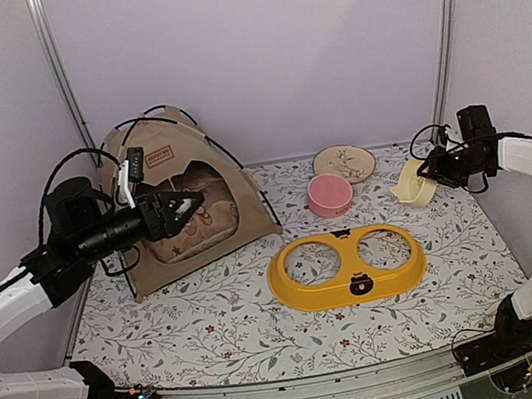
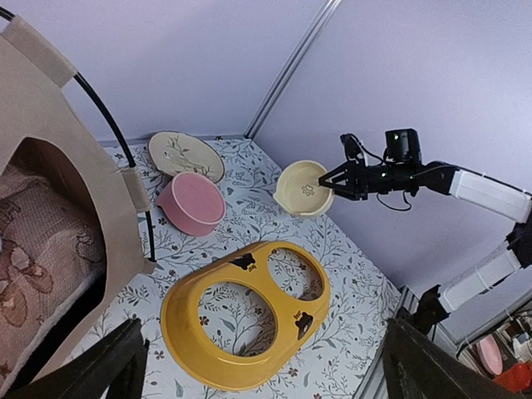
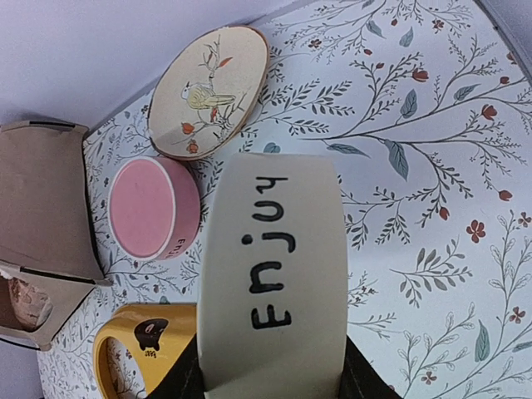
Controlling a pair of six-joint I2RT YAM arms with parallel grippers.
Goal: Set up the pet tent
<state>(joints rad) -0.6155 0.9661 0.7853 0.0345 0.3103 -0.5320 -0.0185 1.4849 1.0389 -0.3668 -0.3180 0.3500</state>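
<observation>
apparently the pet tent [image 1: 239, 209] is already up: it stands at the back left of the tabletop [image 1: 217, 339], its thin black poles [image 2: 114, 126] arching over the tan fabric, its doorway facing front, and a beige patterned pillow [image 1: 191, 240] lying inside. the left gripper [image 1: 189, 207] hovers right at that doorway, released, jaws spread wide and holding nothing; i cannot tell whether it touches the fabric.

the work in hand looks to be on the other side. the right gripper [image 1: 429, 172] is grasping a cream bowl [image 1: 411, 187] by its rim at the back right, lifted and tilted, with the word "enjoy" on its side showing in the right wrist view. a pink bowl [image 1: 329, 194] sits near the middle back, a decorated plate [image 1: 343, 162] just behind it, and a yellow two-ring feeder stand [image 1: 291, 292] lies in front, both rings empty.

so i judge the tent itself finished and the dressing of the spot around it under way. the next move probably calls for carrying the cream bowl toward the stand, levelling it over one ring, and lowering it until the rim seats before letting go. the tilt is the risk: set down skewed, it could catch on the ring edge or shove the light stand aside.
</observation>
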